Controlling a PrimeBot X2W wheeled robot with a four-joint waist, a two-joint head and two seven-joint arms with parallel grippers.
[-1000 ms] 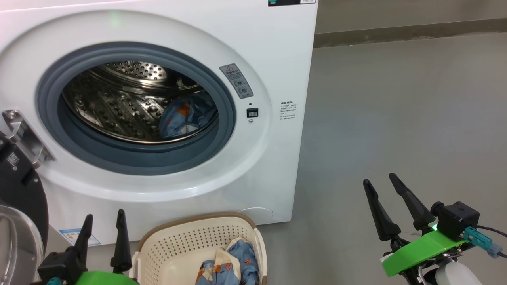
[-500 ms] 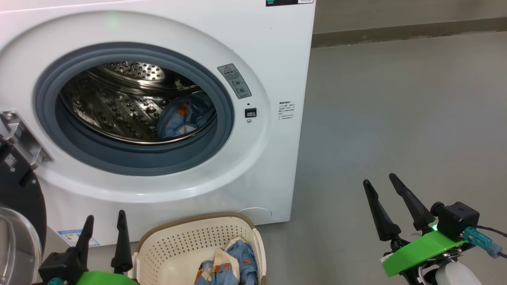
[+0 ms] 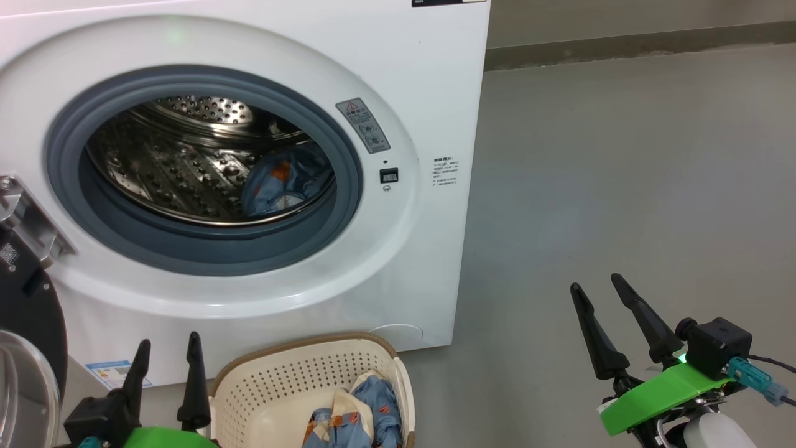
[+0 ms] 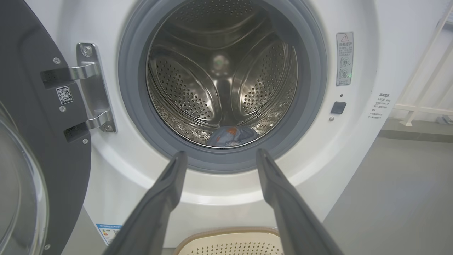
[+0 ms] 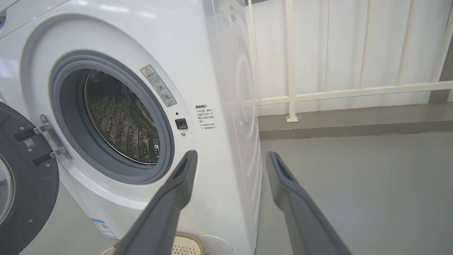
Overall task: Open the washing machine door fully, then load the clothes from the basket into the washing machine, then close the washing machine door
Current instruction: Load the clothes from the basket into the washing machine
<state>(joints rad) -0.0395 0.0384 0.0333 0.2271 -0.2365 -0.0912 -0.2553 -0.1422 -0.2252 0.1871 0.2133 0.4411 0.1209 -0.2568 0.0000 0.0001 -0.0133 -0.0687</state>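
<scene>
The white washing machine (image 3: pixel 429 93) stands with its black round door (image 3: pixel 28 311) swung wide to the left on a metal hinge (image 4: pixel 90 88). One blue printed garment (image 3: pixel 280 183) lies inside the steel drum (image 4: pixel 219 81). The cream basket (image 3: pixel 280 379) sits on the floor in front of the machine, holding more blue and cream clothes (image 3: pixel 360 417). My left gripper (image 3: pixel 168 345) is open and empty, just left of the basket. My right gripper (image 3: pixel 597 283) is open and empty over bare floor, right of the machine.
Grey floor (image 3: pixel 622 186) spreads to the right of the machine. A white railing (image 5: pixel 290 63) and a low kerb (image 3: pixel 622 46) run behind it. The open door's glass bowl (image 4: pixel 17 198) bulges at the far left.
The head view has shifted slightly, so the machine sits a little further left in it. Both grippers keep their places, open.
</scene>
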